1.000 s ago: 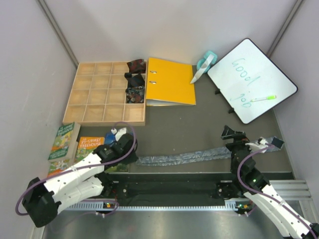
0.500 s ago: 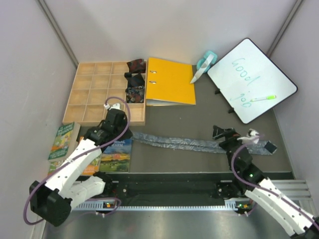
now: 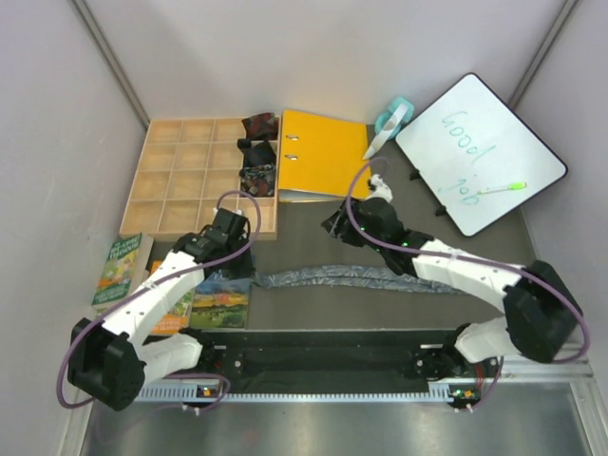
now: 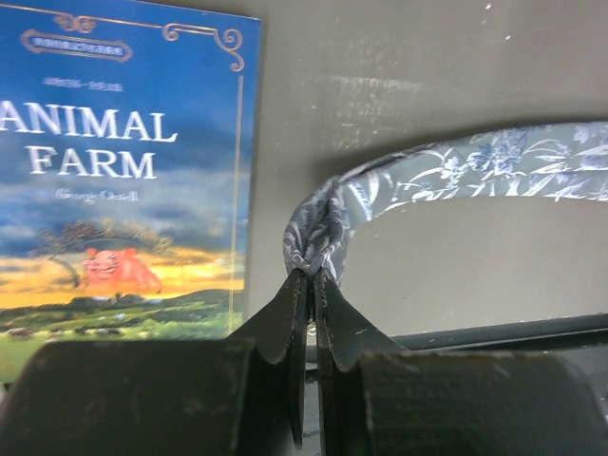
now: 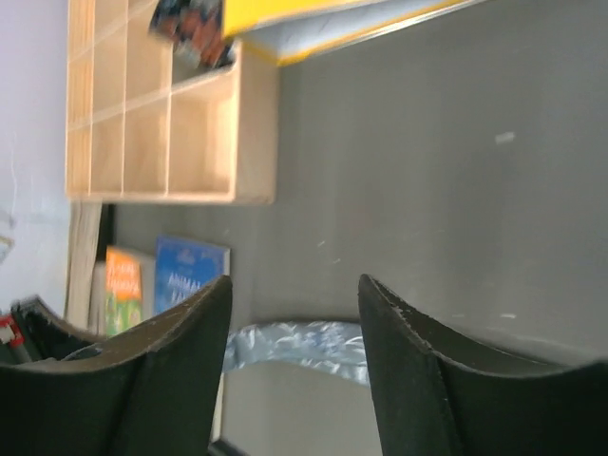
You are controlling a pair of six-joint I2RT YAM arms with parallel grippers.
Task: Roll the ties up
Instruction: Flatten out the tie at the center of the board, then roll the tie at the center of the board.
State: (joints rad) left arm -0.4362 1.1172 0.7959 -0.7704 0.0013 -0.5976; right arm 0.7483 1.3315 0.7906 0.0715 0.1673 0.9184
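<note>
A silvery grey-blue patterned tie [image 3: 342, 276] lies stretched across the dark table, its right end hidden under my right arm. My left gripper [image 3: 250, 269] is shut on the tie's bunched left end; the left wrist view shows the jaws [image 4: 312, 275] pinching the tie [image 4: 456, 176] beside a blue book. My right gripper [image 3: 334, 226] is open and empty, hovering above the table between the binder and the tie. In the right wrist view, the tie [image 5: 304, 347] shows below and between its fingers [image 5: 294, 282]. Three small rolled ties, dark red [image 3: 258, 123], black [image 3: 255, 150] and speckled [image 3: 256, 178], sit in the tray's right column.
A wooden compartment tray [image 3: 190, 190] stands at the back left, a yellow binder [image 3: 326, 155] beside it. A whiteboard [image 3: 480, 152] with a green marker [image 3: 501, 188] and a tape dispenser [image 3: 391, 119] are at the back right. Books [image 3: 122, 269], including Animal Farm [image 3: 221, 296], lie near left.
My right arm swung from the near right to the middle of the table. My left gripper shifted up with the tie's left end.
</note>
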